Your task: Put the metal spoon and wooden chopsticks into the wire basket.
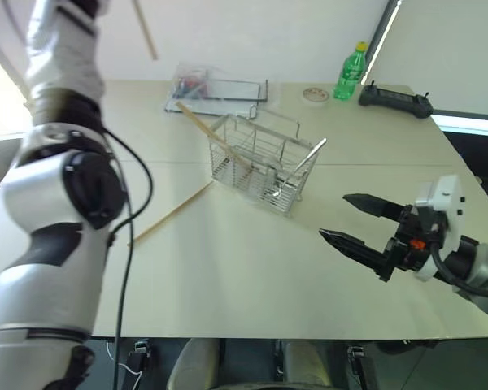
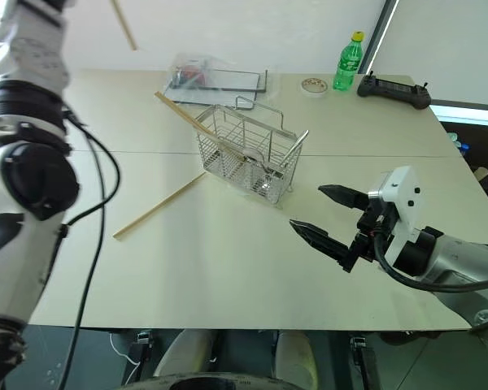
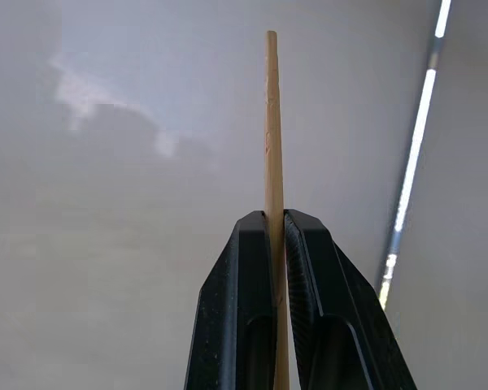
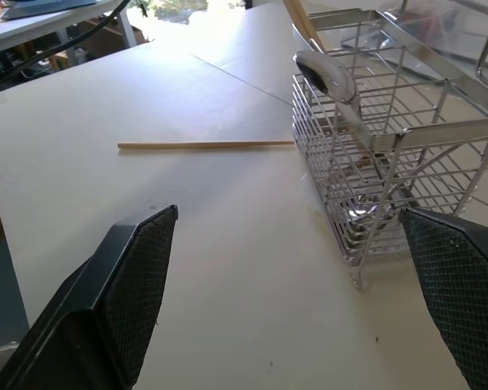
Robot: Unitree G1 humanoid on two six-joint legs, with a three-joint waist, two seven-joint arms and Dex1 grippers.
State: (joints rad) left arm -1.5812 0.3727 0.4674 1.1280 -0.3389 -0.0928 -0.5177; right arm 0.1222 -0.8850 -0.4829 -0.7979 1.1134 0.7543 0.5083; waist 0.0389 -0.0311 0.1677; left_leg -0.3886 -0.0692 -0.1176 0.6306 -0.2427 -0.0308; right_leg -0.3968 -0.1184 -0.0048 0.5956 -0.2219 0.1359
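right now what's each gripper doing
left gripper: shut on a chopstick
right gripper: open, holding nothing

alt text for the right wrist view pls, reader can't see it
The right pincer hangs open well above a pale table, aimed at a wire basket with a metal spoon leaning handle-up inside. One wooden chopstick lies flat on the table beside the basket; another chopstick sticks out over the basket's far rim.
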